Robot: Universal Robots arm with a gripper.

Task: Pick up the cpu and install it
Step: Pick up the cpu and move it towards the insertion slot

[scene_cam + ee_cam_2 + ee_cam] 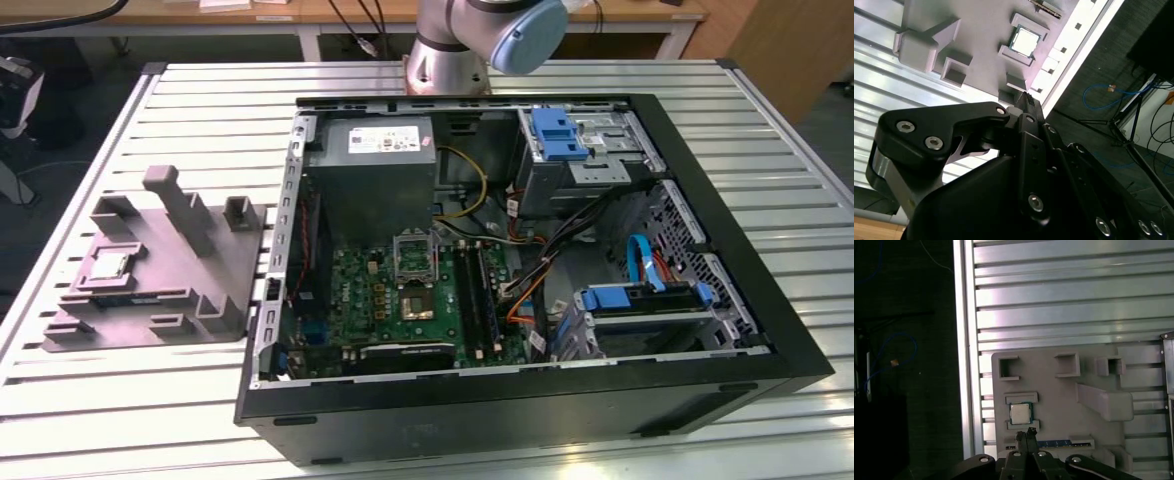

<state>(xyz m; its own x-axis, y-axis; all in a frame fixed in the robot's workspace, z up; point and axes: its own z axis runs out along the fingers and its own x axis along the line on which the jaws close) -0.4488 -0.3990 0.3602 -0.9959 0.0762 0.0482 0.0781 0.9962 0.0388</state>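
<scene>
Cpu (1019,413) — flat silvery square, grey moulded tray (1054,407)

Exterior view looks down on the open case (534,405), both wrist views share the grey tray (1054,402) (984,50) below

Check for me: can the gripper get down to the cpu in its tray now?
Probably yes: the cpu lies uncovered in the grey tray, with nothing between it and the gripper, which is shut.
</scene>
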